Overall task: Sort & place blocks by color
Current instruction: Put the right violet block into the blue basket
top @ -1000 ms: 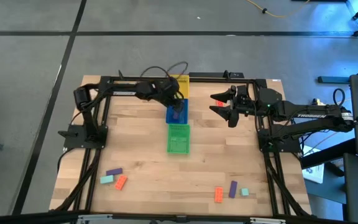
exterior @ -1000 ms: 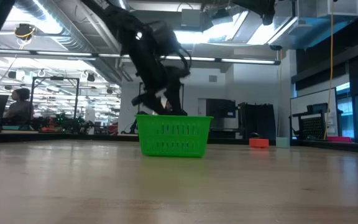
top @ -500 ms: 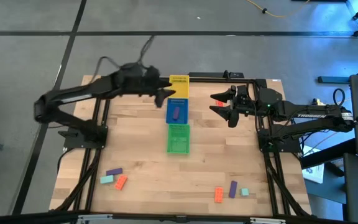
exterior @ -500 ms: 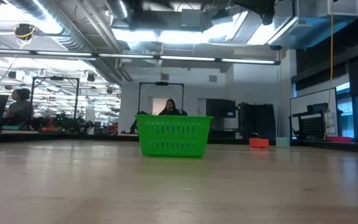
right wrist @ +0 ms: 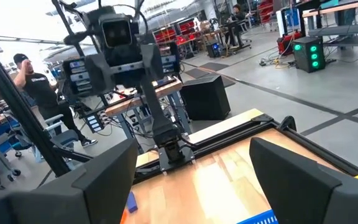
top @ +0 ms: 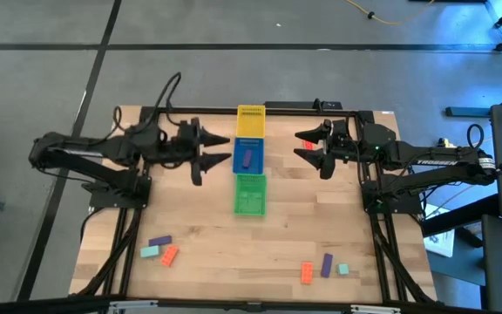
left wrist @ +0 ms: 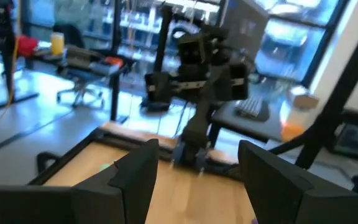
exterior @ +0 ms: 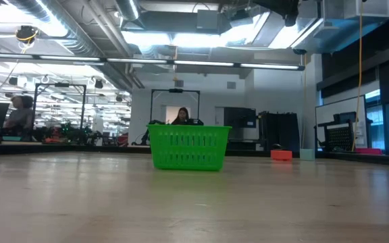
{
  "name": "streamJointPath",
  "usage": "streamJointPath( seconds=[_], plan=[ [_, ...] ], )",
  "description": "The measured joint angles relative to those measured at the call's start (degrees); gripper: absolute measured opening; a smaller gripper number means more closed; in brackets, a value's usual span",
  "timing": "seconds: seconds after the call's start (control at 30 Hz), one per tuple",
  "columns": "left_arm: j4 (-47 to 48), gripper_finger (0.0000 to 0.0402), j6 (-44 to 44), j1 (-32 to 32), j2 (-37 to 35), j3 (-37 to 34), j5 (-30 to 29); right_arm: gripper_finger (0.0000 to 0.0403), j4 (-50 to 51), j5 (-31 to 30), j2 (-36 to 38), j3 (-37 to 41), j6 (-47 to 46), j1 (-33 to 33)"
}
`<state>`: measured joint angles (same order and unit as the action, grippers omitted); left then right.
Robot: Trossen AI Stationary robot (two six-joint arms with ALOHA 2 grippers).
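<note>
Three small trays stand in a row at the table's middle: yellow (top: 250, 120) farthest, blue (top: 248, 148) in the middle, green (top: 250, 194) nearest. A purple block (top: 247, 159) lies in the blue tray. Purple (top: 159, 241), teal (top: 151, 252) and orange (top: 170, 255) blocks lie near the front left. Orange (top: 307, 273), purple (top: 327, 264) and teal (top: 342, 269) blocks lie near the front right. My left gripper (top: 219, 154) hangs open and level, left of the blue tray. My right gripper (top: 299, 146) hangs open and level on the right, above an orange block (top: 308, 146).
A black frame (top: 321, 108) runs round the wooden table. The low view shows the green tray (exterior: 188, 146) in front and a small orange block (exterior: 281, 154) behind it to the right. People show in the room beyond the table (right wrist: 33, 78).
My left gripper has risen out of the blue tray and drawn back toward the table's left edge, tipping from pointing down to level. The purple block lies in the blue tray. My right arm has kept still.
</note>
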<state>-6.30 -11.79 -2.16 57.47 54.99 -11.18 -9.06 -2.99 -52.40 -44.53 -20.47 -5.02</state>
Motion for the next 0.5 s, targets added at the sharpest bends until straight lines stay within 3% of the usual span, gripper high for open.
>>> streamJointPath(
  seconds=[0.2,0.5],
  plan=[
    [-9.5,0.0213,-1.3,-1.0,-0.5,-7.4,-0.3,0.0313,0.0,1.4,0.0,0.0,0.0,0.0],
    [-10.5,0.0213,0.2,-1.0,-0.5,-7.9,-0.5,0.0313,-0.1,1.6,0.0,0.0,0.0,0.0]
  ],
)
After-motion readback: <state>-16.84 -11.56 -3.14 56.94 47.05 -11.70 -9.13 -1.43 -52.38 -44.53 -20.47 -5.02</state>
